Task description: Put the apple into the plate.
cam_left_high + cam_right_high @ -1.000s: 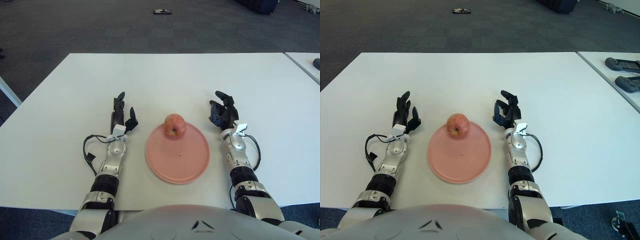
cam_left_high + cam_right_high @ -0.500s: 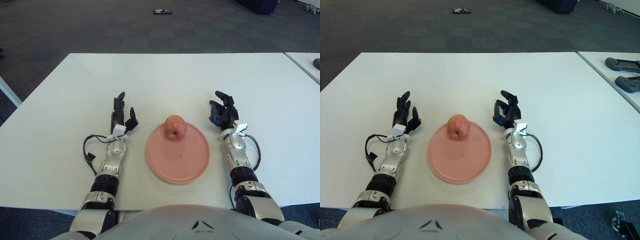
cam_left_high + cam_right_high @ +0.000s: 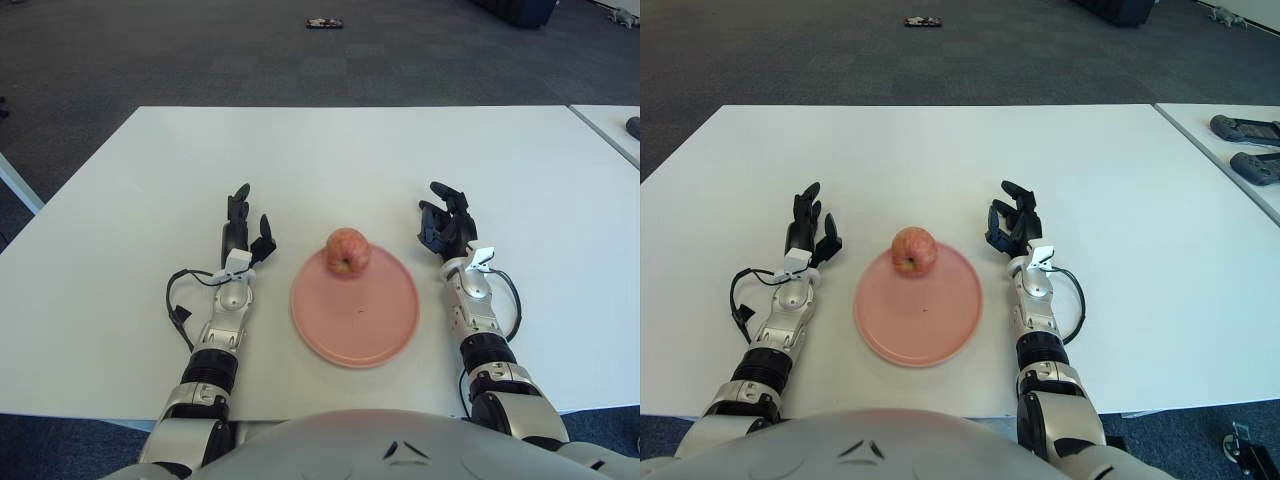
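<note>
A red-yellow apple [image 3: 348,251] stands on the far rim of a flat pink plate [image 3: 355,312] in the middle of the white table [image 3: 330,150]. My left hand [image 3: 243,228] shows to the left of the plate, fingers spread and holding nothing. To the right of the plate is my right hand [image 3: 445,227], its fingers relaxed and holding nothing. Neither hand touches the apple or the plate.
A second white table [image 3: 1230,135] at the right carries two dark controllers [image 3: 1246,128]. A small dark object [image 3: 325,23] lies on the grey carpet beyond the table. A black cable [image 3: 180,300] loops beside my left forearm.
The apple has shifted very slightly on the far part of the plate. Both hands are where they were.
</note>
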Robot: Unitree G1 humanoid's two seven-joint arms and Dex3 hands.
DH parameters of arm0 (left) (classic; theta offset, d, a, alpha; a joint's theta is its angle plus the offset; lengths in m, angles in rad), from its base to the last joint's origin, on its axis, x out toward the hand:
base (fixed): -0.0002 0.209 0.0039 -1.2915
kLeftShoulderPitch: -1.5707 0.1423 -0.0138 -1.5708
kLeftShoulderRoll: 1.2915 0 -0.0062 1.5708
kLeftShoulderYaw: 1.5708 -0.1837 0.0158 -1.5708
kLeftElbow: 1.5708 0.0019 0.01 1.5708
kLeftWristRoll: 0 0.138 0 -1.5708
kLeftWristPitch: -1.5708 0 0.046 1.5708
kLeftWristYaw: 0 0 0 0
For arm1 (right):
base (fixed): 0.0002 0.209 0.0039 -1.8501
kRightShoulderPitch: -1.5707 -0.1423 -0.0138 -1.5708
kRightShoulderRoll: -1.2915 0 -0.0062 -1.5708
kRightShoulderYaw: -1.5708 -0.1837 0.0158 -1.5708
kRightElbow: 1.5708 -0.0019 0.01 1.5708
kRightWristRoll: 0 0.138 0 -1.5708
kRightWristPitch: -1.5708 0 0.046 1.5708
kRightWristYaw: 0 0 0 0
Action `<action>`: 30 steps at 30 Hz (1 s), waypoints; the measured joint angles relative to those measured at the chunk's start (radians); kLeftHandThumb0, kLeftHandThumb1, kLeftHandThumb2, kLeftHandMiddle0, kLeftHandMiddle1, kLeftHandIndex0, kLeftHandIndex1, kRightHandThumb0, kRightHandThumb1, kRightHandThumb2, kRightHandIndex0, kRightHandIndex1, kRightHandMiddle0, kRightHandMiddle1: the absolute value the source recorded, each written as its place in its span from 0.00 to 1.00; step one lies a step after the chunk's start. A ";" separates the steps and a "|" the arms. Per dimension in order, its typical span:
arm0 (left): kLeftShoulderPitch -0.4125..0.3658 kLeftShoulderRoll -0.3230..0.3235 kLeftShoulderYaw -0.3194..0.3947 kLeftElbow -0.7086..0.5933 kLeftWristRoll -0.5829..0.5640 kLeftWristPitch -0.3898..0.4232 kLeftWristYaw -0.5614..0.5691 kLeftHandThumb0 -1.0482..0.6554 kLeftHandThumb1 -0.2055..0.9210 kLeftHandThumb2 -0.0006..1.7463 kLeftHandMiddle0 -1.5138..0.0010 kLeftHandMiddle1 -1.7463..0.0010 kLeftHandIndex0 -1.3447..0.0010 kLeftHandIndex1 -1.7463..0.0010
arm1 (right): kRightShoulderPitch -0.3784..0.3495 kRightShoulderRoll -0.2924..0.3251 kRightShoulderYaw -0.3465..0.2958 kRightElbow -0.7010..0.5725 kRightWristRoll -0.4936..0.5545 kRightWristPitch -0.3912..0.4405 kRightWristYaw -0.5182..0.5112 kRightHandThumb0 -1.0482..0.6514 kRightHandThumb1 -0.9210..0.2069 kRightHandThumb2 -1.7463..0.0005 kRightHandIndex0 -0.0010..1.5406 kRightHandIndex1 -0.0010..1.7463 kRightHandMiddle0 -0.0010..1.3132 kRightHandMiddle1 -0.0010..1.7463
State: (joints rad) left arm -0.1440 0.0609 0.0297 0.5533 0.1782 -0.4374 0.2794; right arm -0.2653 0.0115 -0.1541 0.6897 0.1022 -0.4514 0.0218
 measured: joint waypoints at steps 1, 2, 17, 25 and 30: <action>0.000 0.000 0.000 0.000 0.000 0.000 0.000 0.12 1.00 0.53 0.85 0.91 1.00 0.68 | 0.000 0.000 0.000 0.000 0.000 0.000 0.000 0.39 0.29 0.46 0.08 0.48 0.00 0.50; 0.000 0.000 0.000 0.000 0.000 0.000 0.000 0.12 1.00 0.53 0.85 0.91 1.00 0.68 | 0.000 0.000 0.000 0.000 0.000 0.000 0.000 0.39 0.29 0.46 0.07 0.48 0.00 0.50; 0.000 0.000 0.000 0.000 0.000 0.000 0.000 0.11 1.00 0.54 0.86 0.91 1.00 0.68 | 0.001 0.000 0.000 -0.001 0.000 0.000 0.000 0.39 0.30 0.45 0.09 0.49 0.00 0.52; 0.000 0.001 -0.001 -0.001 0.006 0.002 0.000 0.11 1.00 0.55 0.86 0.92 1.00 0.70 | 0.001 0.000 0.001 -0.001 -0.001 0.000 0.000 0.39 0.30 0.45 0.08 0.49 0.00 0.52; 0.000 0.001 -0.001 -0.001 0.010 0.003 0.000 0.11 1.00 0.54 0.86 0.92 1.00 0.70 | 0.001 0.001 0.001 -0.003 -0.001 0.003 0.000 0.39 0.30 0.45 0.08 0.49 0.00 0.52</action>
State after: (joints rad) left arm -0.1439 0.0624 0.0285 0.5520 0.1880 -0.4340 0.2793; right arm -0.2647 0.0121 -0.1531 0.6865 0.1016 -0.4480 0.0216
